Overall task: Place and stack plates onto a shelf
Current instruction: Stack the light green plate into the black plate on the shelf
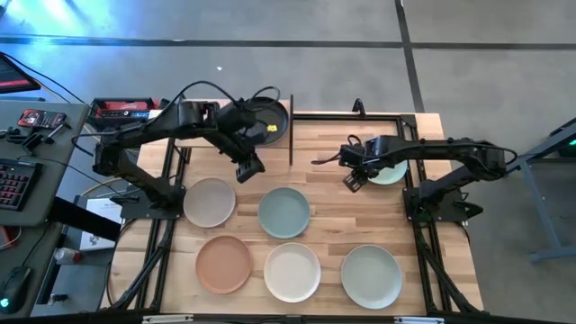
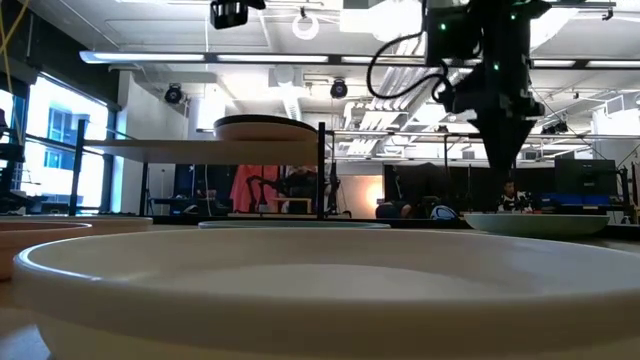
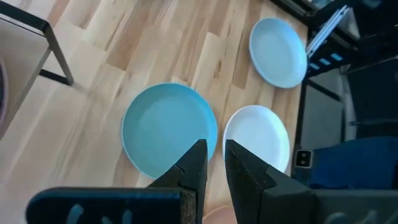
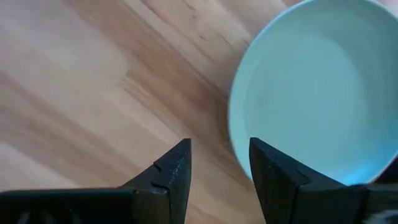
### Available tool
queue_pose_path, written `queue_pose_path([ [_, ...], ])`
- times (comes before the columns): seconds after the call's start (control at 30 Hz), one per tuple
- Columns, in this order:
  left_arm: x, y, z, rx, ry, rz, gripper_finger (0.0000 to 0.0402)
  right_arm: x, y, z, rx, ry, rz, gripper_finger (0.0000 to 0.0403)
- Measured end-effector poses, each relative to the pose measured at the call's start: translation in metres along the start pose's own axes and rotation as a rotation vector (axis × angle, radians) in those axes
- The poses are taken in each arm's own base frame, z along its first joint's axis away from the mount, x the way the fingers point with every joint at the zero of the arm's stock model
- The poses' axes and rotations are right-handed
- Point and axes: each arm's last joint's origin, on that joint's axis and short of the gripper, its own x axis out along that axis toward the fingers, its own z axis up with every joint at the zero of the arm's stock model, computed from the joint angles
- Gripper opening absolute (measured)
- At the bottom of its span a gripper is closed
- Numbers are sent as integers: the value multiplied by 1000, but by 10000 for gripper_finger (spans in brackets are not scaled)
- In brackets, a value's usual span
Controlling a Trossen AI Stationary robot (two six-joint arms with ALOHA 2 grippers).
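The shelf (image 1: 236,148) stands at the table's far left, and a black plate (image 1: 270,117) lies on it. Five plates rest flat on the table: grey-beige (image 1: 210,202), pale blue-green (image 1: 284,212), terracotta (image 1: 224,265), cream (image 1: 292,272) and pale grey-green (image 1: 371,276). A green plate (image 1: 391,173) lies partly under the right arm. No pink plate shows clearly. My left gripper (image 1: 248,168) hovers by the shelf's near edge, above bare wood behind the pale blue-green plate (image 3: 168,127), open by a narrow gap and empty. My right gripper (image 4: 217,163) is open over bare wood, just beside the green plate's rim (image 4: 239,106).
The shelf's black metal legs (image 1: 291,130) stand upright near the table's middle far side. The cream plate (image 2: 320,290) fills the foreground of the low view. Bare wood lies between the green plate and the pale blue-green one. A desk with gear (image 1: 36,135) sits left of the table.
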Motion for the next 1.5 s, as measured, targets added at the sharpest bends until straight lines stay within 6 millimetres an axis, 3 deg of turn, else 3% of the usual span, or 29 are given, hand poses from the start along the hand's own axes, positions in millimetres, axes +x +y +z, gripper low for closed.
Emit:
queue_pose_path([
  [0.4, 7, -23, -8, 72, 24, -4, 47, 41, -7, -11, 20, -1, -21, 138],
  [0.7, 7, -25, -9, 76, 25, -7, 47, 67, -13, -20, 23, 7, 0, 138],
  [1.07, 7, -25, -8, 78, 18, -9, 47, 78, -17, -29, 28, 23, -31, 136],
  [1.2, 7, -25, -8, 78, 18, -7, 47, 79, -17, -30, 35, 31, -26, 112],
  [1.5, 7, -25, -6, 84, -4, -12, 47, 79, -16, -31, 56, 48, 2, 7],
])
